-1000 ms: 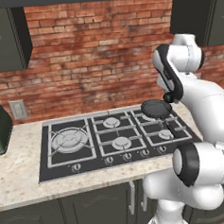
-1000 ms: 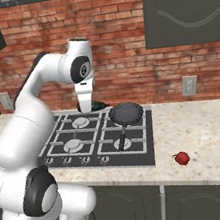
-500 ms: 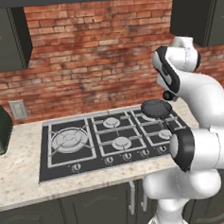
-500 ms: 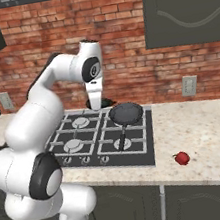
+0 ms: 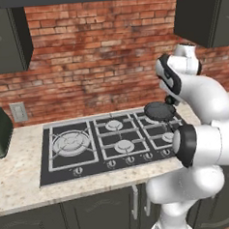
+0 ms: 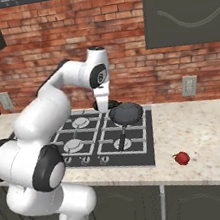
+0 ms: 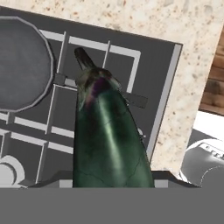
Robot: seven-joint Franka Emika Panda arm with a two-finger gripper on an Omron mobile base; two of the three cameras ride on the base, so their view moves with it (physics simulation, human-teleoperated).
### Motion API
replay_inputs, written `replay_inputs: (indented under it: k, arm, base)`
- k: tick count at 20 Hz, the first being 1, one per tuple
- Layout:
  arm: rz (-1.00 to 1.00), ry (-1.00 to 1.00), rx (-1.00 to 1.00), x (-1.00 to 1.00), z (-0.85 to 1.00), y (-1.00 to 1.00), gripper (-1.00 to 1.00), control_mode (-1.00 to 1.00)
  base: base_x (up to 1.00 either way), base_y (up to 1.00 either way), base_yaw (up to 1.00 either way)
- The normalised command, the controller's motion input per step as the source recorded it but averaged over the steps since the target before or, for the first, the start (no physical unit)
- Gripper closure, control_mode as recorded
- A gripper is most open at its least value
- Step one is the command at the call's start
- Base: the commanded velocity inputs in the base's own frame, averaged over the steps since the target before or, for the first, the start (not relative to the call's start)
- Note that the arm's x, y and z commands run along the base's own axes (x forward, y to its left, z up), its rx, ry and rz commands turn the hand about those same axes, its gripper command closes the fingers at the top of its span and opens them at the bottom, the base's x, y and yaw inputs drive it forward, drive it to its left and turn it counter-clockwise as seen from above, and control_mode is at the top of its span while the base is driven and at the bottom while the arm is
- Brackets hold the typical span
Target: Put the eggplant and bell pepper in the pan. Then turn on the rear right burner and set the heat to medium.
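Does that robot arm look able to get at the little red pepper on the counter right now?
Probably not straight away. The pincer is shut on the eggplant above the stove's front part, next to the pan. The bell pepper lies in the open on the counter, nothing blocking it.
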Motion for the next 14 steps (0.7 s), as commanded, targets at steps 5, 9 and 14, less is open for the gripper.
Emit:
replay_inputs:
  k: [5,9,14]
  arm:
    - [0.0,0.05,0.0,0.55,-0.15,-0.03,1.0,-1.0]
    - [0.0,0.03,0.0,0.53,-0.16,0.0,1.0,-1.0]
    - [0.0,0.0,0.0,0.43,-0.22,-0.03,1.0,-1.0]
  base:
    - [0.0,0.0,0.0]
    - [0.0,0.0,0.0]
    - [0.0,0.0,0.0]
